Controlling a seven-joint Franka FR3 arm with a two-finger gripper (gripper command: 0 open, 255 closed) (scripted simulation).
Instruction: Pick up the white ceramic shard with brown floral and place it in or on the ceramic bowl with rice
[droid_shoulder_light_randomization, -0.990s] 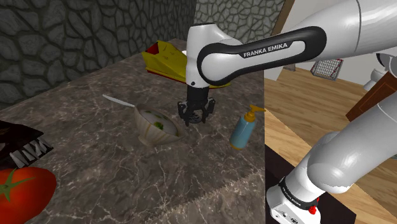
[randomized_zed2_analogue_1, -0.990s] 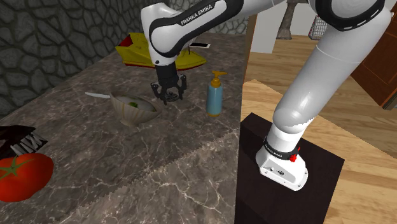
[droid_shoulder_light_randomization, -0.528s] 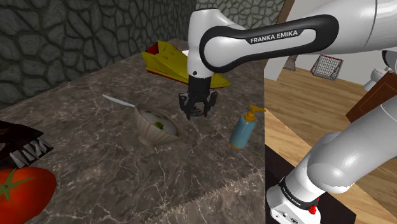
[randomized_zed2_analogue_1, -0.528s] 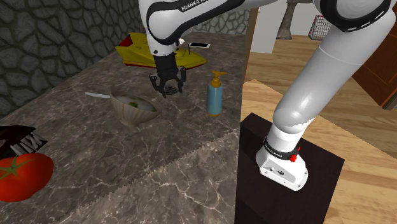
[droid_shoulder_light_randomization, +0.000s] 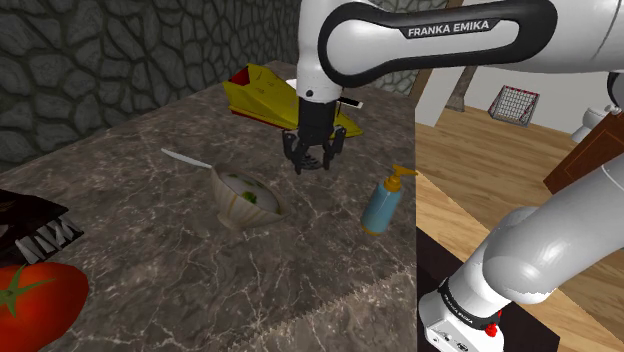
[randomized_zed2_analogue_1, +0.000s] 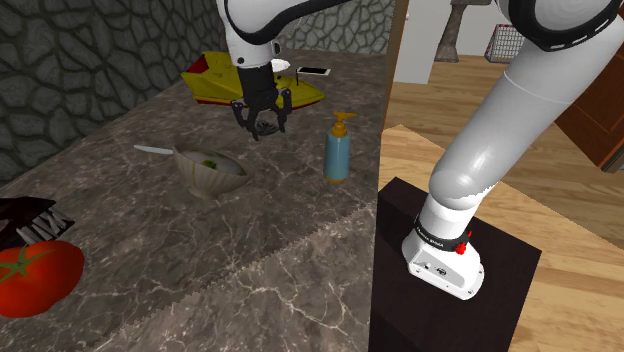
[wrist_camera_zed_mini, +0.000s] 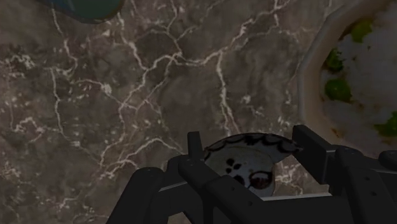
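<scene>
Dark marble counter (droid_shoulder_light_randomization: 150, 270), pincer (wrist_camera_zed_mini: 249, 145) clasping floral shard (wrist_camera_zed_mini: 248, 164), long axis crosswise between jaws, near rice bowl (droid_shoulder_light_randomization: 245, 197).

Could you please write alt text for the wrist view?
The black end effector clasps a curved white shard with dark floral marks above a dark marbled counter. Beside it sits a pale bowl of white rice with green bits.

Shard (wrist_camera_zed_mini: 247, 167): curved white ceramic piece with a dark scalloped rim and dark brown floral blotches. Clasped between the fingers of the gripper (droid_shoulder_light_randomization: 312, 164), held clear of the marble counter (droid_shoulder_light_randomization: 160, 270), just beside the bowl's rim.
Bowl (droid_shoulder_light_randomization: 246, 201): pale ceramic, upright, holding white rice with green bits. Sits mid-counter, well in from the edges.
</scene>
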